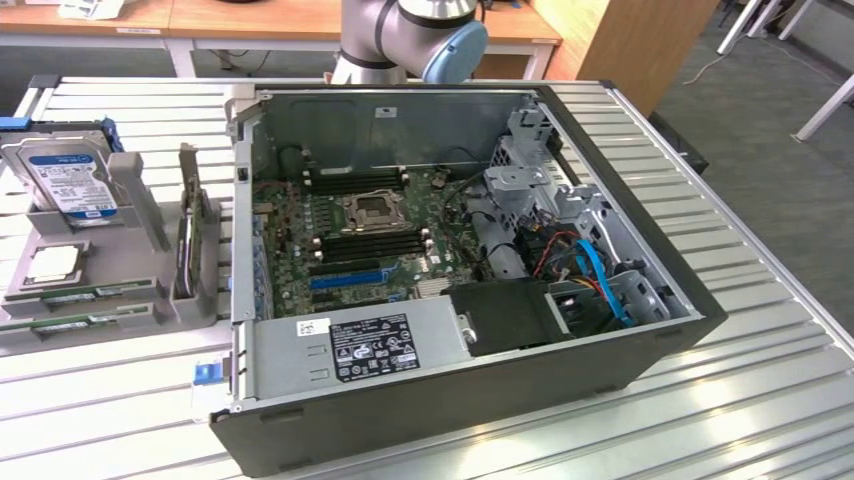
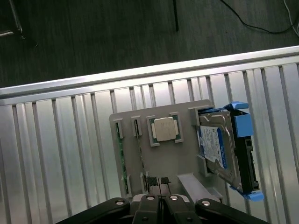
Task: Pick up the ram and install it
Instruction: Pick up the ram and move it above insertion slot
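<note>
Two ram sticks [image 1: 67, 293] lie edge-up in slots at the near end of a grey holder tray [image 1: 140, 215], at the exterior view's left. In the wrist view one ram stick [image 2: 123, 158] shows as a thin green edge in the grey holder [image 2: 140, 154]. My gripper [image 2: 159, 183] hangs above the holder with its dark fingertips pressed together, shut on nothing, a short way from that stick. The green motherboard [image 1: 354, 225] lies inside the open computer case [image 1: 441, 240], with long black memory slots on both sides of the processor socket.
The holder also carries a silver hard drive with a blue label [image 1: 67, 180], [image 2: 215, 149] and a square processor chip [image 1: 51, 262], [image 2: 164, 129]. Everything stands on a slatted aluminium table [image 1: 747, 380]. The arm's base [image 1: 400, 35] rises behind the case. Dark floor lies beyond the table edge [image 2: 93, 79].
</note>
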Action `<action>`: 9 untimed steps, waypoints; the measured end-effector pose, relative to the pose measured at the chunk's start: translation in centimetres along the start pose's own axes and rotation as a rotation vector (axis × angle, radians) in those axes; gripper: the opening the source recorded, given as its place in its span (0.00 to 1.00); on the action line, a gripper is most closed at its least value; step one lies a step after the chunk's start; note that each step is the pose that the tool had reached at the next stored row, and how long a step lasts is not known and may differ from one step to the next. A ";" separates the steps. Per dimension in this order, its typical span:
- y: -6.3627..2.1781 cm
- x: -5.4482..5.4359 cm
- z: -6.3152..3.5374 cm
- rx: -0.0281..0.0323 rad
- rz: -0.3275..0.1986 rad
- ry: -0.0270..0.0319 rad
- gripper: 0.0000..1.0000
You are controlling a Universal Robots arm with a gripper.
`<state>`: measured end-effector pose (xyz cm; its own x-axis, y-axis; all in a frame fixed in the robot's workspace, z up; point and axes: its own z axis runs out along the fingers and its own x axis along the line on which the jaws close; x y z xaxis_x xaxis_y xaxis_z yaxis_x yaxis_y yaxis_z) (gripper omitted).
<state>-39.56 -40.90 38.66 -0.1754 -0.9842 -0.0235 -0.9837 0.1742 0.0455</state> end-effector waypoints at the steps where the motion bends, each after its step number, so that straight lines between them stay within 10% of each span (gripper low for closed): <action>1: 0.00 0.0 0.00 0.0000 0.000 0.0000 0.10; 9: 0.00 0.0 0.00 -0.0001 -0.003 0.0001 0.10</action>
<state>-39.56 -40.90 38.66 -0.1726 -0.9847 -0.0236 -0.9842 0.1714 0.0455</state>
